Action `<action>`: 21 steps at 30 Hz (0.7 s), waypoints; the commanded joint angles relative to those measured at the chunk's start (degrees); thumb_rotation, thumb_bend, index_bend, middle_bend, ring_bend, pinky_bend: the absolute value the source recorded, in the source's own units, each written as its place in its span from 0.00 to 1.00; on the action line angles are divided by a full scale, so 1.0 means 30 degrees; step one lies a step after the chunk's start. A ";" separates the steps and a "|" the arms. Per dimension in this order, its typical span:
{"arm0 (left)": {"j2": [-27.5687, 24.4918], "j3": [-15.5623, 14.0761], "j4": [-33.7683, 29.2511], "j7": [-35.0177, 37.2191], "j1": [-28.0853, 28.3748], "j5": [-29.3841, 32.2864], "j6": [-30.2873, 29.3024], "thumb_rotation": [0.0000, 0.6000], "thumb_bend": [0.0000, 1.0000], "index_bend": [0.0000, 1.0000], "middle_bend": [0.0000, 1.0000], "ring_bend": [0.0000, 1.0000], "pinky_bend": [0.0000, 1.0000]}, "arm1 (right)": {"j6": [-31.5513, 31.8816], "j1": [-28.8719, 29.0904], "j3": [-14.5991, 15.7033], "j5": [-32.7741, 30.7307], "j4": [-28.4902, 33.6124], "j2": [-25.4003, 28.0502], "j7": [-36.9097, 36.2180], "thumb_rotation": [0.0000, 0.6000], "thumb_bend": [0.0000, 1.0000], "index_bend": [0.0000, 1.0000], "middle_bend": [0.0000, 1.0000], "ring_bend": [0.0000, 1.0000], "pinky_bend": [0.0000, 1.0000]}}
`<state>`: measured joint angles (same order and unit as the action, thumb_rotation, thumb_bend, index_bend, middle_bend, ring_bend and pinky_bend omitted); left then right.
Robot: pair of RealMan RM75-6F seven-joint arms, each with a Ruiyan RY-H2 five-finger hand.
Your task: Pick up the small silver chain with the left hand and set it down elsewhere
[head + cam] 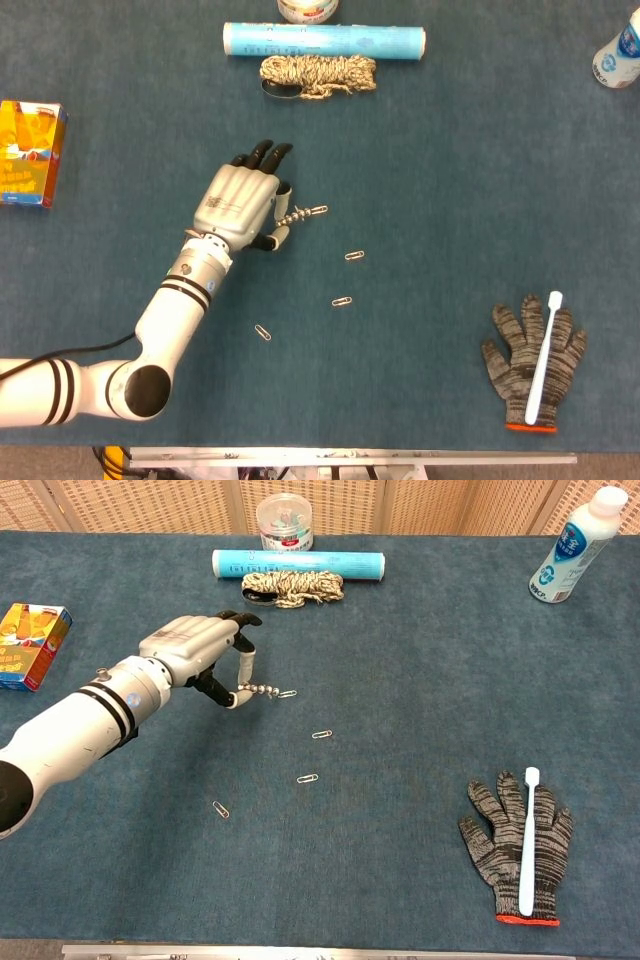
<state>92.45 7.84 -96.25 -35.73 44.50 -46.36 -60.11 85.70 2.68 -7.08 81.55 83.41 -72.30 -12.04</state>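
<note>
The chain (293, 214) (259, 689) is pinched at one end between the thumb and a finger of the left hand (243, 203) (198, 648), the other fingers being stretched forward above it; the rest of the chain is stretched out from the fingertips, away from the arm, and its far end is seen touching a paper clip (318, 210) (288, 693) (whether the chain lies on the tabletop (450, 160) or is held just clear of it cannot be told). The right hand is shown in neither view.

Beyond that clip, further from the hand and nearer the front edge, two more clips (354, 256) (342, 301) are laid in a slanting line; a fourth clip (262, 332) is found beside the forearm, on the same side as the thumb. Straight ahead of the fingertips, well apart from them, a coil of rope (318, 74) (293, 586) is set against a blue roll (323, 40) (298, 564); a clear tub (285, 521) is seen behind the roll. An orange box (30, 152) is placed well off to the side of the hand's back; a glove (530, 362) with a toothbrush (544, 357) laid upon it is found far off on the thumb's side, and a white bottle (574, 546) stands at the far corner on that side.
</note>
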 commanded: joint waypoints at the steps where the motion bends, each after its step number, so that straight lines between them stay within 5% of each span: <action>1: 0.0060 0.0031 0.0010 0.0066 0.0092 0.0015 0.0091 1.00 0.33 0.64 0.09 0.01 0.19 | -0.0011 0.0007 0.0001 0.0013 0.0016 0.0008 -0.0005 1.00 0.00 0.24 0.29 0.20 0.32; 21: 0.0534 0.0000 0.0558 0.0304 0.0552 0.0552 0.0353 1.00 0.33 0.64 0.09 0.01 0.22 | 0.0049 -0.0128 -0.0012 -0.0097 -0.0197 -0.0081 -0.0297 1.00 0.00 0.24 0.29 0.20 0.32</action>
<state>94.06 7.85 -94.55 -34.84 46.15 -44.69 -59.03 85.85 2.30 -7.12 81.26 82.82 -72.53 -12.93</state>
